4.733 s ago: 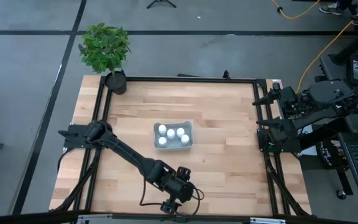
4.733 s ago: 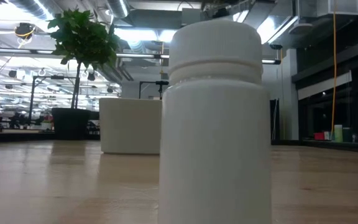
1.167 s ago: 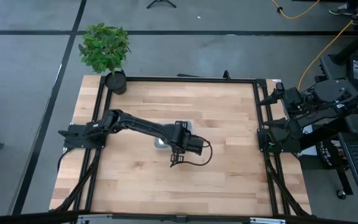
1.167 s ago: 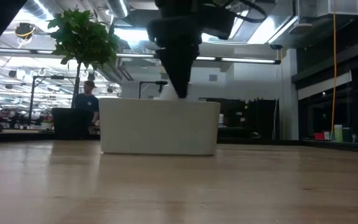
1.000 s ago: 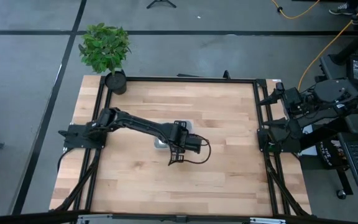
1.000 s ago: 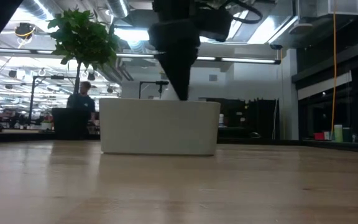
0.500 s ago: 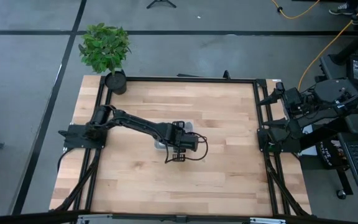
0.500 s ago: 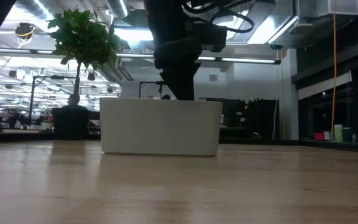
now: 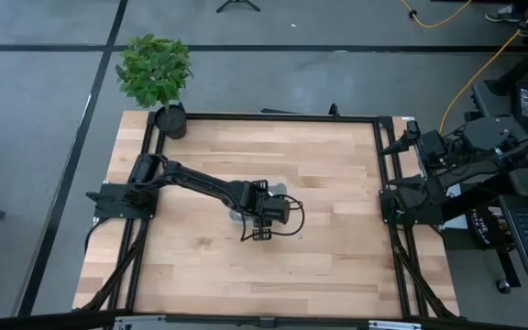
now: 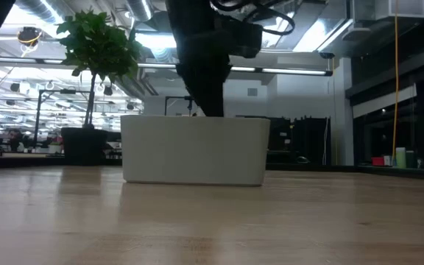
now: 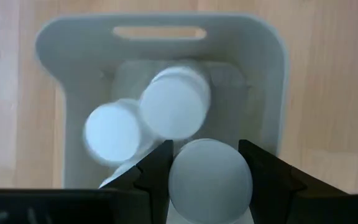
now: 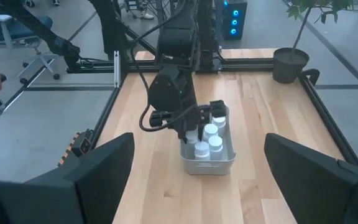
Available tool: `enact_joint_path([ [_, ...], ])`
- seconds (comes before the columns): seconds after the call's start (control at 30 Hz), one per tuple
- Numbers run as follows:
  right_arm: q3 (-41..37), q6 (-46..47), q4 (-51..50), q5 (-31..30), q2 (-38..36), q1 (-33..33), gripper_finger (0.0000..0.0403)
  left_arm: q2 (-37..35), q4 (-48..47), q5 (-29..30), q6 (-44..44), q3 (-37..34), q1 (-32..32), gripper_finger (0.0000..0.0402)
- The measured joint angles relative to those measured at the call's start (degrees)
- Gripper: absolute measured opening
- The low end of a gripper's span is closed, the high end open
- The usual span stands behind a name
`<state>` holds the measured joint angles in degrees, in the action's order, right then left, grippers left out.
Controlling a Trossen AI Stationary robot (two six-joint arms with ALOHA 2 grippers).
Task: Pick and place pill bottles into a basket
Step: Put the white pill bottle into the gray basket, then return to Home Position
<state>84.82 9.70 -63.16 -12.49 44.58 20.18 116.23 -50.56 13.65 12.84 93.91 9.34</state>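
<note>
The basket (image 9: 257,203) sits on the table (image 9: 337,247) near its middle. The left gripper (image 11: 205,163) hangs directly over the basket, a pill bottle (image 11: 210,177) between its fingers (image 11: 157,168). More bottles (image 12: 209,138) stand inside the basket below it. The right gripper (image 12: 191,180) waits at the table's right edge, well apart. A potted plant (image 9: 157,75) stands at the far left corner.
</note>
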Motion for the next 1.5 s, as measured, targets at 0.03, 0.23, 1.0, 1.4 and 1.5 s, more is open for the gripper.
enact_joint_path([
  [0.03,0.00,-0.27,0.00,0.00,0.00,-0.02,0.0359,-0.32,-0.50,-0.35,0.19,0.00,-0.02,0.0149],
  [0.23,0.00,-0.99,-0.04,0.00,0.00,-0.02,0.0359,-0.36,-2.00,-0.30,0.16,0.02,0.82,0.0149],
  [1.0,0.00,-0.73,-0.11,0.00,0.00,-0.02,0.0359,-0.51,4.04,-1.33,0.09,-4.58,0.13,0.0149],
  [1.4,0.00,-1.05,-0.11,0.00,0.00,-0.01,0.0359,-0.51,6.26,-2.68,1.29,-4.59,-0.09,0.0208],
  [1.5,0.00,-1.28,-0.13,0.00,0.00,-0.02,0.0359,-0.51,6.26,-2.86,1.43,-4.57,-0.09,0.0225],
])
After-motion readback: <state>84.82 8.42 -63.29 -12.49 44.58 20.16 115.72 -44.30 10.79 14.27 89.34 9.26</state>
